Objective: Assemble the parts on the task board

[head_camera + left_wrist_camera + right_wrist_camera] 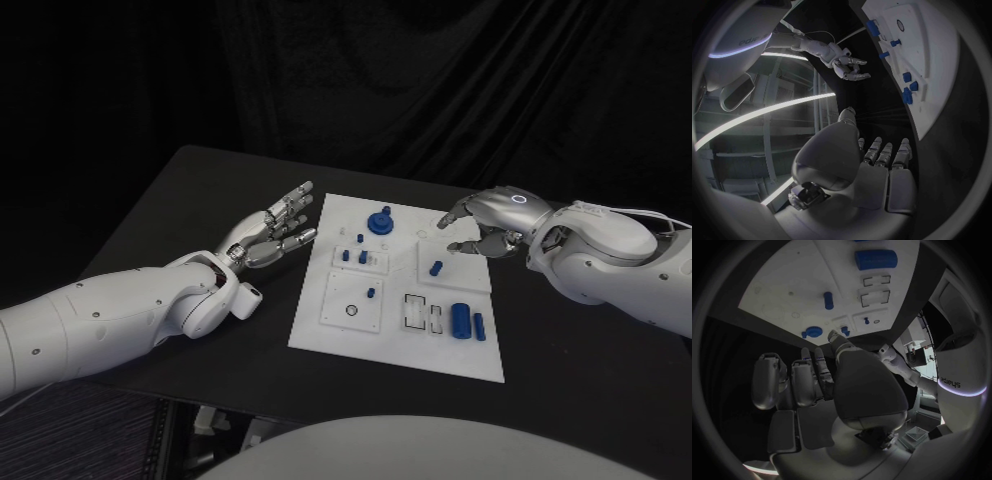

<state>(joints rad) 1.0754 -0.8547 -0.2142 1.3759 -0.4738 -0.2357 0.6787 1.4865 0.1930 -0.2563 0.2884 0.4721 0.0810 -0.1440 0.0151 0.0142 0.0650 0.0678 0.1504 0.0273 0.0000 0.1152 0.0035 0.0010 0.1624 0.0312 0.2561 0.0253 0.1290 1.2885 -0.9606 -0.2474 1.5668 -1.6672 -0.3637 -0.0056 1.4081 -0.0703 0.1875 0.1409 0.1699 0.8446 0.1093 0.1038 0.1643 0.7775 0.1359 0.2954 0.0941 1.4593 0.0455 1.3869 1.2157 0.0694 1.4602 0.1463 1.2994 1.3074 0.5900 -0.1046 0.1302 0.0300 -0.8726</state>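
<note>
The white task board [329, 320] lies mid-table. On it a round blue part [381, 222] stands near the far edge, with small blue pegs [361, 257] before it. One peg [436, 268] stands toward the right, and two blue cylinders [460, 320] lie at the near right. My left hand [278, 228] hovers at the board's far left edge, fingers apart, holding nothing. My right hand [483, 225] hangs over the far right corner, fingers bent down and apart, just beyond the right peg; from the left wrist the right hand [848, 67] looks empty. The right wrist view shows the round part [812, 332] and a cylinder [875, 259].
Two empty rectangular slots [415, 313] lie beside the cylinders, and a ring-marked square plate [352, 310] sits at the near left of the board. Bare black table [188, 200] surrounds the board, with a dark curtain behind.
</note>
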